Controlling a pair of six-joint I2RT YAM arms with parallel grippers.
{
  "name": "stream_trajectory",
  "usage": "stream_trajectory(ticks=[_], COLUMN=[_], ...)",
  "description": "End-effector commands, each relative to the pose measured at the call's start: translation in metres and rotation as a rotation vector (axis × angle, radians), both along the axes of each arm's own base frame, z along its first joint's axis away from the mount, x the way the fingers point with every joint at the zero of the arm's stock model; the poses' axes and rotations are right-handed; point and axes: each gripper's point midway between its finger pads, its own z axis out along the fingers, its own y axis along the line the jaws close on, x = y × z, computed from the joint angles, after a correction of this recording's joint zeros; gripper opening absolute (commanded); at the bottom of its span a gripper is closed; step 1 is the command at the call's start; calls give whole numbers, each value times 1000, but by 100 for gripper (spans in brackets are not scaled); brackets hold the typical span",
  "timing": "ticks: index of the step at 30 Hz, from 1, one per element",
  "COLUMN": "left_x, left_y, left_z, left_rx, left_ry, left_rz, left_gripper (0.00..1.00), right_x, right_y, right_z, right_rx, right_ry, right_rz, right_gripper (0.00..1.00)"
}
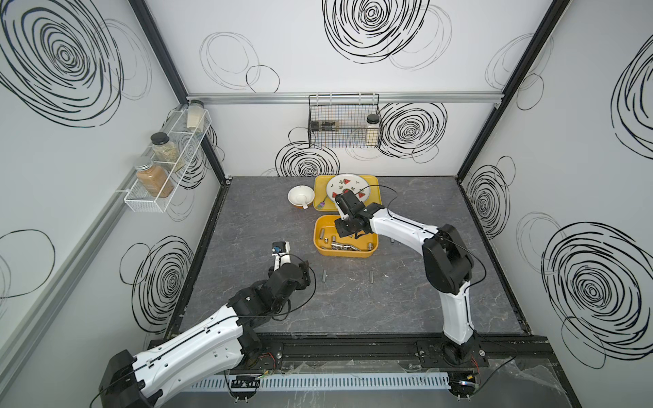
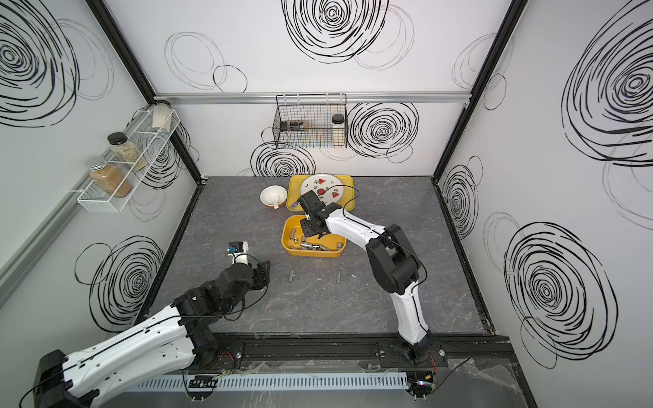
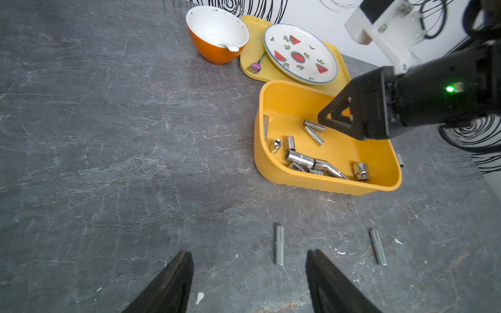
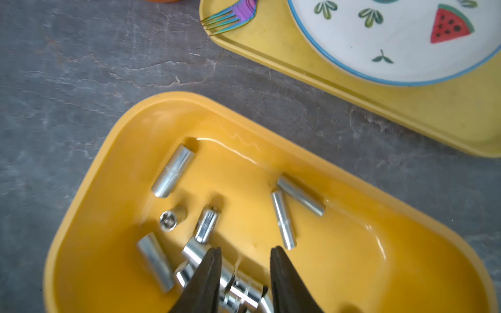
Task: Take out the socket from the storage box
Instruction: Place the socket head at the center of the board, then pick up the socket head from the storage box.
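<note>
The storage box [image 1: 344, 253] [image 2: 311, 253] is a deep yellow-orange tub in the middle of the table, behind the two arms. Several silver sockets [image 4: 173, 174] [image 3: 314, 135] lie loose on its floor, among them a thick jointed piece [image 3: 301, 160] [image 4: 244, 292]. My right gripper [image 4: 245, 250] [image 1: 344, 229] hangs inside the box [image 4: 108, 176] with its jaws a little apart, standing over the jointed piece and gripping nothing. Two more sockets [image 1: 324, 276] [image 1: 371, 277] rest on the table in front of the box. My left gripper [image 3: 249, 254] [image 1: 304, 272] is open and empty, well above the table beside the left socket [image 3: 279, 245].
Right behind the box a flat yellow tray [image 1: 319, 197] carries a watermelon plate [image 1: 348, 185] and a fork [image 4: 230, 15]. An orange bowl [image 1: 301, 197] stands to its left. A small metal piece [image 3: 400, 160] lies beside the box. A black wire basket [image 1: 344, 120] and a white jar rack [image 1: 166, 166] hang on the walls.
</note>
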Motion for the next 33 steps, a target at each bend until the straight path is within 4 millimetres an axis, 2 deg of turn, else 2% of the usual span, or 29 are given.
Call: stream_trajectory(ticks=[1,6,12,17,20,26,33], left_x=[3,2,3,3,3,4,4], left_y=[8,16,19,18,18,19,17], left_z=[3,0,4,1,1,-2,-3], left_rx=[16,31,32,30,32,46,46], left_ry=[-44,-62,-93,-96,-100,-95,-92], left_rz=[35,59,66,54,56,62,55], left_gripper=[73,73,73,73,73,74,74], right_x=[2,13,22,34,37,40,42], right_y=[-8,-15,-20,-35,-34,-32,-38], right_z=[-17,-30,-32,-39,-37,-33,-48], right_rx=[-127,-190,-184,-195,-155,-146,-154], right_ry=[37,17,5,16,17,8,41], right_rz=[57,72,77,40,42,47,39], right_gripper=[36,36,36,35,29,29,28])
